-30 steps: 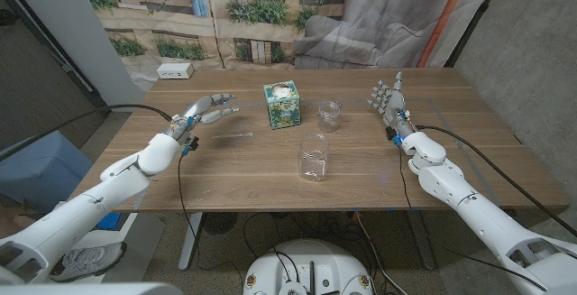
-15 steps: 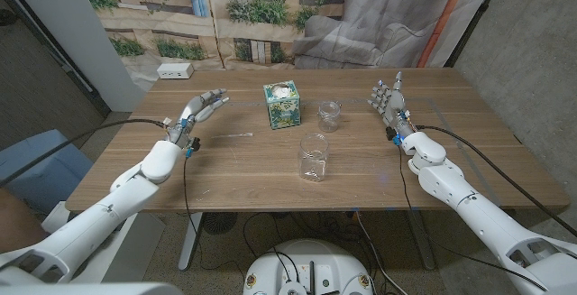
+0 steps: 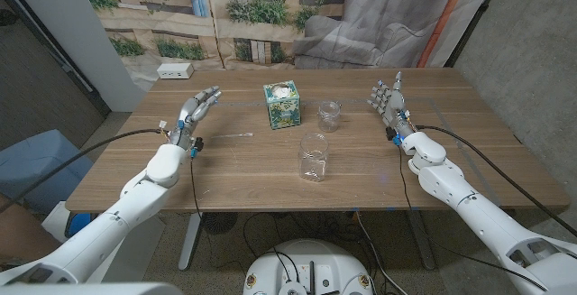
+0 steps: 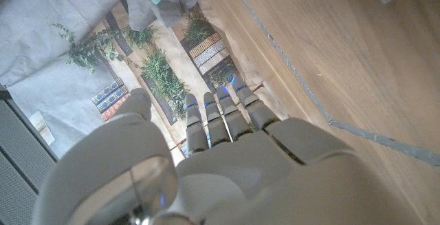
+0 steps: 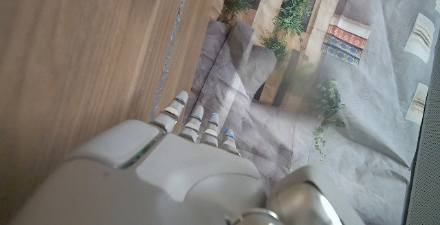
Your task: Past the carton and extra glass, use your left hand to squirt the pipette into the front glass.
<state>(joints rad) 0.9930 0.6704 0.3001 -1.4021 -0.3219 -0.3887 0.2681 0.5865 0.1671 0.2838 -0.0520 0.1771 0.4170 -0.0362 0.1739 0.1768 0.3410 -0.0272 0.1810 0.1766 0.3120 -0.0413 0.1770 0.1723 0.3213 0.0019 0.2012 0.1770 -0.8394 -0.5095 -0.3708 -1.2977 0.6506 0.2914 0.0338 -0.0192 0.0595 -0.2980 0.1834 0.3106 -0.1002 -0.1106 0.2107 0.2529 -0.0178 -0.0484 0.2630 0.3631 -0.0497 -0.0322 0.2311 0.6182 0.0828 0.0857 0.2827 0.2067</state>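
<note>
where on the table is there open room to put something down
Bare wood runs between the front glass and the right hand, and along the near edge. It is crowded mid-table: carton, rear glass, and the pipette beside the left hand.

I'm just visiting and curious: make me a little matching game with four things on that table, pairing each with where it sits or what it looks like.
Things:
1. carton
2. front glass
3. pipette
4. white box

Descriptions:
A. at the far left corner of the table
B. green patterned, left of the smaller glass
C. thin and clear, lying flat between the left hand and the carton
D. empty, nearest the robot's edge

Pairs: 1-B, 2-D, 3-C, 4-A
</note>
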